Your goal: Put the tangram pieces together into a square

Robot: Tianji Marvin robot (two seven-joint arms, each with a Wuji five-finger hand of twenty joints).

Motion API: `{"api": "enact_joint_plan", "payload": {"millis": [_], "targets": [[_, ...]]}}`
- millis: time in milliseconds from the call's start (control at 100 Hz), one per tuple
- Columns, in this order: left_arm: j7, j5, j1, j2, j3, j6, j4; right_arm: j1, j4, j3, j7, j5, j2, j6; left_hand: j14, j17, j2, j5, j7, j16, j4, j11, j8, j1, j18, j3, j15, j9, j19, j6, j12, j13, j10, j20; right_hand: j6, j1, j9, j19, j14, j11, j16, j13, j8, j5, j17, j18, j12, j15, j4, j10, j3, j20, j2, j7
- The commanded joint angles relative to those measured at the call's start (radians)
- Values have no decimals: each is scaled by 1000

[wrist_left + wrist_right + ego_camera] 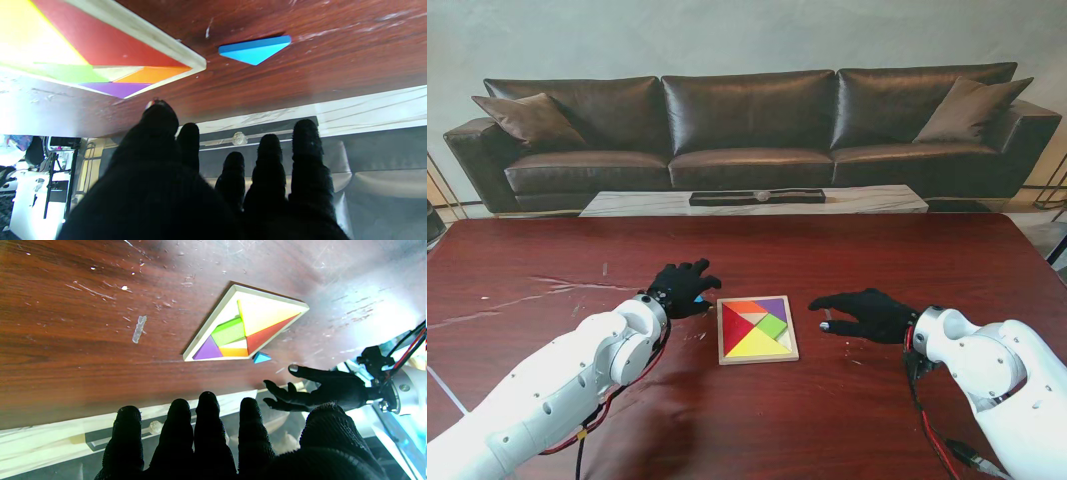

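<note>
My left arm (557, 385) reaches in from the near left corner and my right arm (997, 375) from the near right, forearms low over the tabletop (527, 260). My left hand (682, 288) hovers palm down, fingers spread, holding nothing, just left of the tray (757, 358). My right hand (867, 313) floats to the tray's right, fingers loosely extended toward it, also released. The tray sits between them with coloured pieces inside. A blue triangle (254, 50) lies outside the tray, by my left hand. Beyond the tabletop stands a sofa (747, 125).
</note>
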Motion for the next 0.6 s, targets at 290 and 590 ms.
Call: {"api": "enact_joint_plan", "payload": {"millis": [290, 590], "targets": [[-19, -65, -74, 3, 48, 15, 131, -5, -7, -1, 12, -2, 1, 6, 40, -14, -76, -24, -75, -117, 31, -13, -59, 2, 10, 155, -69, 76, -66, -10, -136, 17, 87, -166, 3, 12, 26, -7, -10, 9, 9, 8, -13, 10, -18, 7, 4, -1, 26, -1, 4, -19, 12, 10], [50, -179, -155, -45, 137, -2, 277, -12, -12, 8, 18, -5, 2, 12, 58, 11, -120, -59, -130, -132, 27, 6, -99, -15, 17, 216, -50, 112, -49, 18, -155, 37, 92, -211, 3, 13, 26, -7, -10, 10, 9, 8, -14, 11, -18, 7, 4, -1, 26, 0, 4, -19, 12, 10]]}}
